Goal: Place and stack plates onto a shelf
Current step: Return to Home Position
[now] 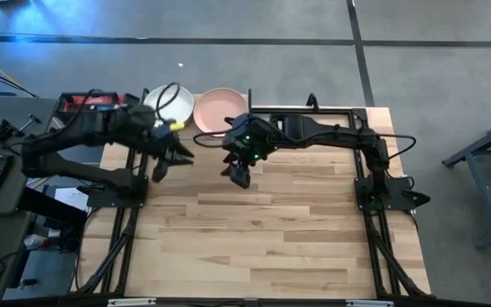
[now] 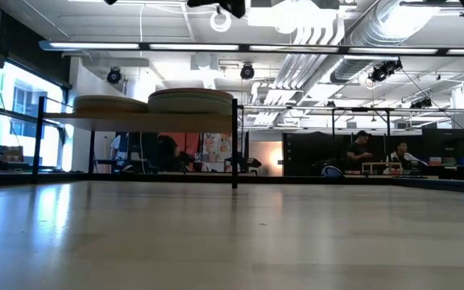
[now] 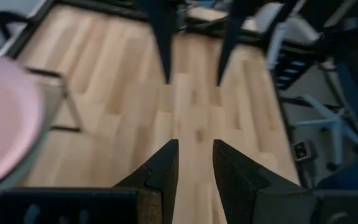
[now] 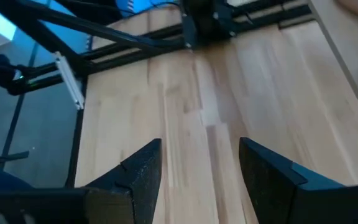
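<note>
Two stacks of plates sit on the shelf (image 2: 147, 121) at the table's far left. In the high view the left stack is topped by a white plate (image 1: 169, 106) and the right stack by a salmon-pink plate (image 1: 220, 109). The low view shows both stacks (image 2: 190, 98) side by side on the raised board. My left gripper (image 1: 170, 165) hovers open over the table just near of the shelf, and the pink plate's rim (image 3: 5, 118) shows in its wrist view. My right gripper (image 1: 239, 176) hovers open beside it, to the right of it. Neither holds anything.
Bare light-wood tabletop (image 1: 262, 230) stretches toward the near edge. Black frame rails (image 1: 373, 205) run along both sides of the table. A black shelf post (image 2: 234, 145) stands on the tabletop. People sit at desks (image 2: 377, 153) far behind the table.
</note>
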